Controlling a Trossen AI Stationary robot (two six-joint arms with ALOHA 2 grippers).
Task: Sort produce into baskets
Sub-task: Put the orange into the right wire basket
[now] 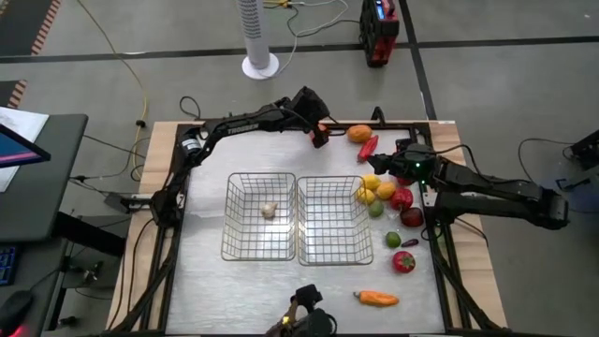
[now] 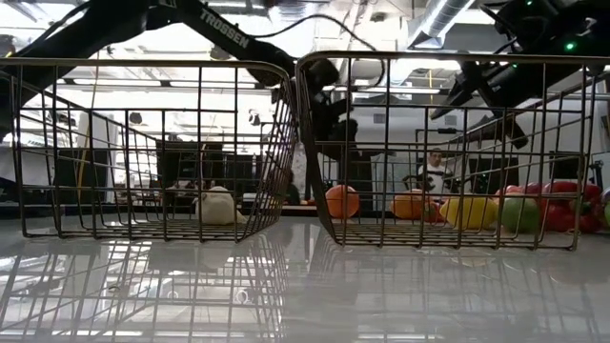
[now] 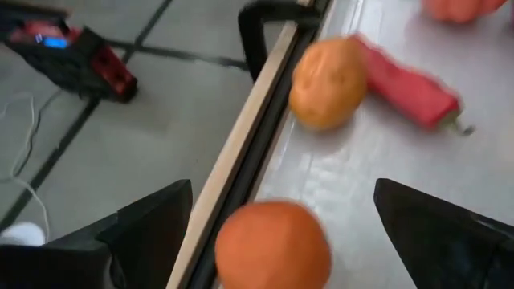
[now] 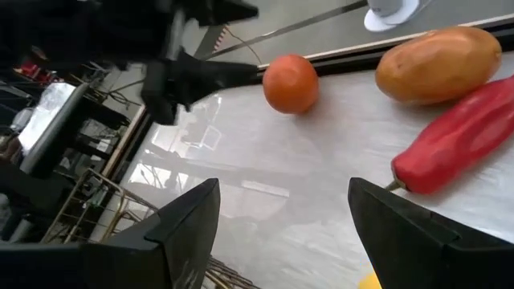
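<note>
My left gripper (image 3: 283, 193) is open at the table's far edge, its fingers still above a round orange fruit (image 3: 273, 246) (image 1: 322, 132) without touching it. Just to the right lie an orange oval fruit (image 3: 329, 80) and a red pepper (image 3: 408, 90). My right gripper (image 4: 283, 189) hangs open and holds nothing, above the table right of the pepper (image 4: 466, 136). The left wire basket (image 1: 234, 234) holds a whitish bulb (image 1: 269, 210). Nothing shows inside the right basket (image 1: 332, 245).
A heap of yellow, red and green produce (image 1: 386, 198) lies against the right basket's right side. A red fruit (image 1: 403, 261) and an orange pepper (image 1: 377, 299) lie nearer the front. The table's dark frame rail (image 3: 265, 120) runs close beside the round orange fruit.
</note>
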